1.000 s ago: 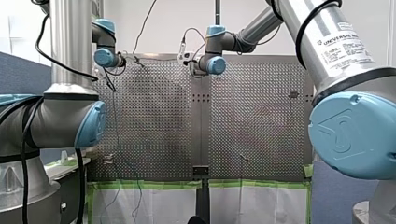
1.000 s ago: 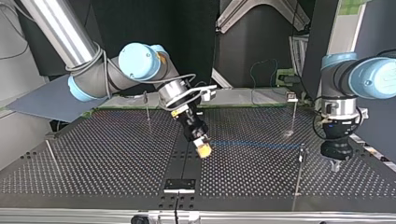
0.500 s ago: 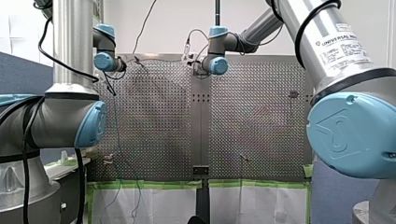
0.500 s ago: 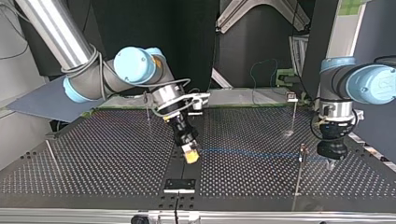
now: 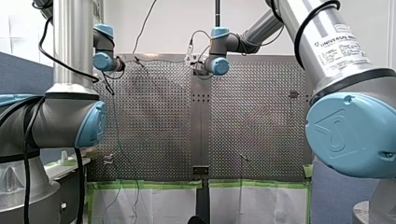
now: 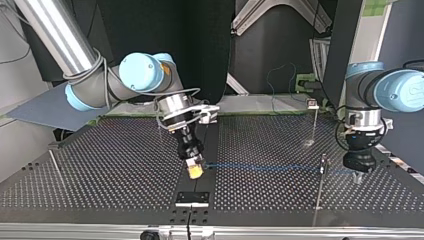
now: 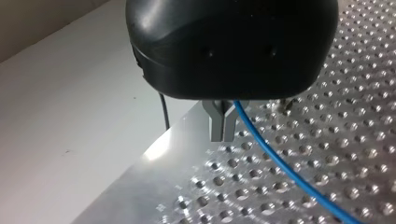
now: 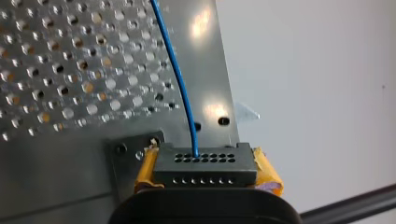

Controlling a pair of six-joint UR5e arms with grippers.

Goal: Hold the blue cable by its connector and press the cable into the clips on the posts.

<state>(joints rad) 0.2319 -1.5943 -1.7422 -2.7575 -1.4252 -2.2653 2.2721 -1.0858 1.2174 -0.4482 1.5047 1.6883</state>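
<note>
In the top view the blue cable [image 6: 270,166] stretches low over the perforated table [image 6: 100,165] between my two grippers. My right gripper [image 6: 193,171], with yellow pads [image 8: 268,175], is shut on the black connector [image 8: 205,170] near the table's middle seam. The cable [image 8: 180,84] leaves the connector's top. My left gripper [image 6: 358,178] hangs at the top view's right, its metal fingers [image 7: 223,123] together just above the table. The cable [image 7: 280,163] comes out from beside those fingers. A thin post [image 6: 322,165] stands close to the cable beside my left gripper.
More thin posts stand at the far right [image 6: 315,112], the far middle [image 6: 158,112] and the near left [image 6: 55,167] of the top view. A small black plate [image 6: 192,198] is bolted at the near edge. The table's edge [image 7: 154,154] lies just behind my left gripper.
My right gripper has carried the connector toward the top view's left and the near edge, drawing the cable longer. My left gripper has stayed almost in place.
</note>
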